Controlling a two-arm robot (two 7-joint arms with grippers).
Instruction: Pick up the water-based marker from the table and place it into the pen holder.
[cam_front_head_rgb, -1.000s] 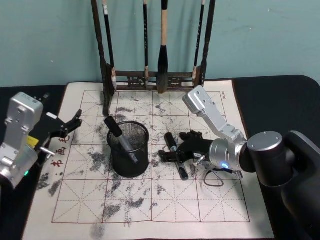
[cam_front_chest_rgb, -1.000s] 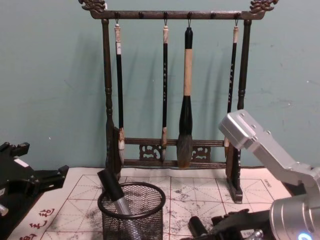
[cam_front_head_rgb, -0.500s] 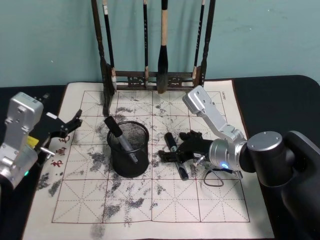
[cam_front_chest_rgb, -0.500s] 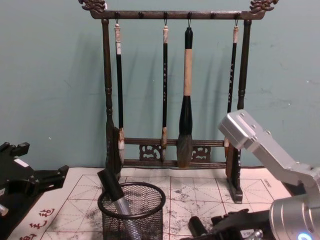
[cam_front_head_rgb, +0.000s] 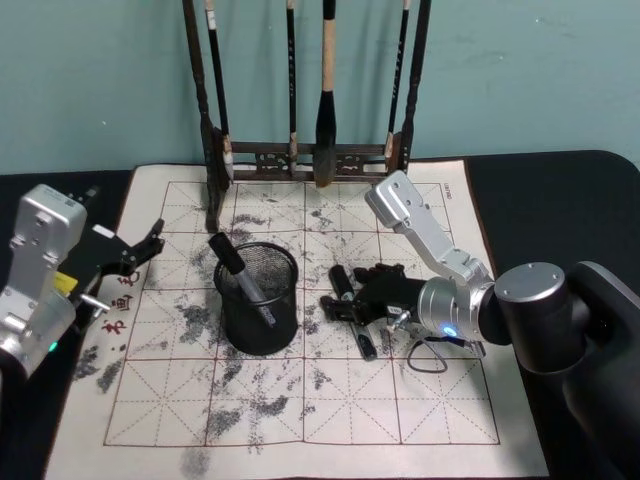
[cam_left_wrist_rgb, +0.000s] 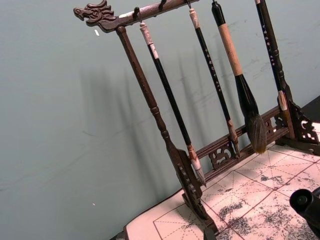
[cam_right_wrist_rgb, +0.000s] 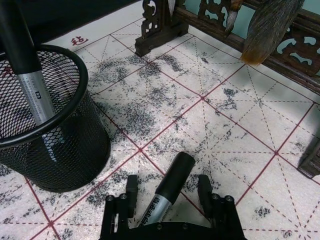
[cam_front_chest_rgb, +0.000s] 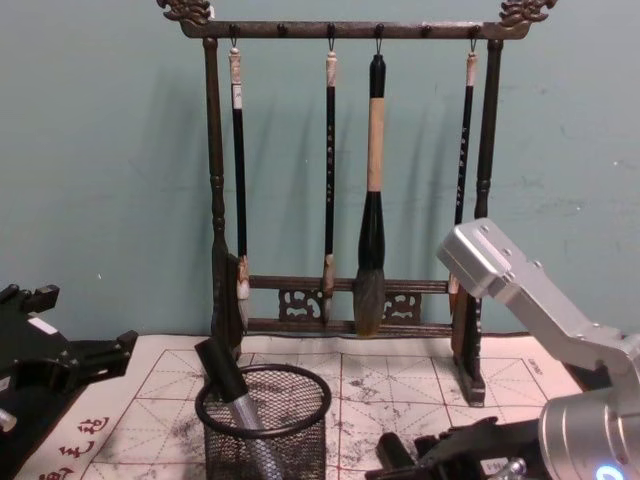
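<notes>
One grey black-capped marker (cam_front_head_rgb: 238, 270) already stands in the black wire-mesh pen holder (cam_front_head_rgb: 270, 325). Second water-based marker (cam_right_wrist_rgb: 176, 170) lies on the gridded mat (cam_front_head_rgb: 330, 400) just beside it, not yet lifted. Right gripper (cam_right_wrist_rgb: 167, 186) fingers straddle it, spread, gripping nothing. Left gripper (cam_front_head_rgb: 125, 255) parked left.

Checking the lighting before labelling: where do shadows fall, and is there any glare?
Chest view: the brush rack throws soft shadows on the wall toward the robot's left. Left wrist view: the same. Right wrist view: even light, no glare on the marker between the open fingers of the right gripper.
</notes>
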